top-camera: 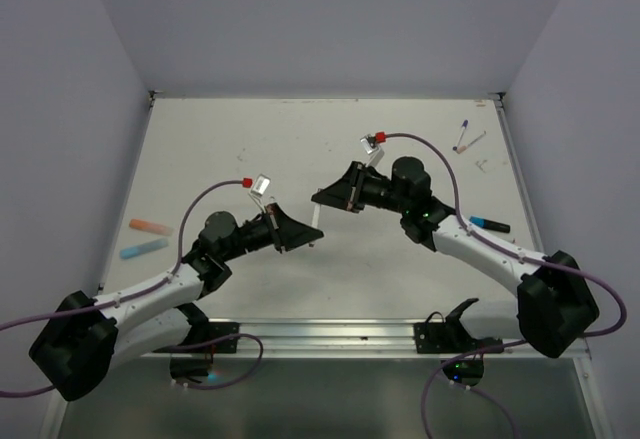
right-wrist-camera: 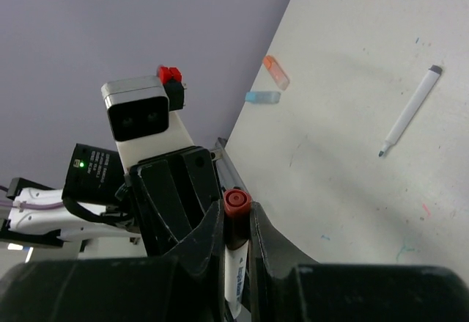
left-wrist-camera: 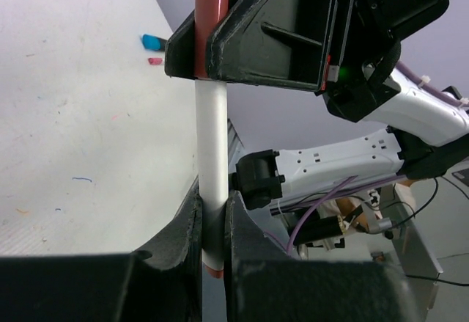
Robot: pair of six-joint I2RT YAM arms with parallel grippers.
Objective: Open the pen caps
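Observation:
One white pen (top-camera: 317, 224) is held in the air between both grippers over the middle of the table. My left gripper (top-camera: 302, 235) is shut on the white barrel (left-wrist-camera: 212, 146) near its lower end; the jaws (left-wrist-camera: 214, 216) pinch it from both sides. My right gripper (top-camera: 324, 200) is shut on the dark red pen cap (right-wrist-camera: 237, 205), which also shows in the left wrist view (left-wrist-camera: 210, 32). The cap still sits on the barrel's end. The barrel (right-wrist-camera: 236, 282) runs down between the right fingers.
A salmon marker (top-camera: 150, 227) and a pale blue marker (top-camera: 144, 249) lie at the left edge. A black marker with a blue cap (top-camera: 490, 224) lies at the right. White pens (top-camera: 468, 139) lie at the back right. A grey-capped white pen (right-wrist-camera: 410, 109) lies on the table.

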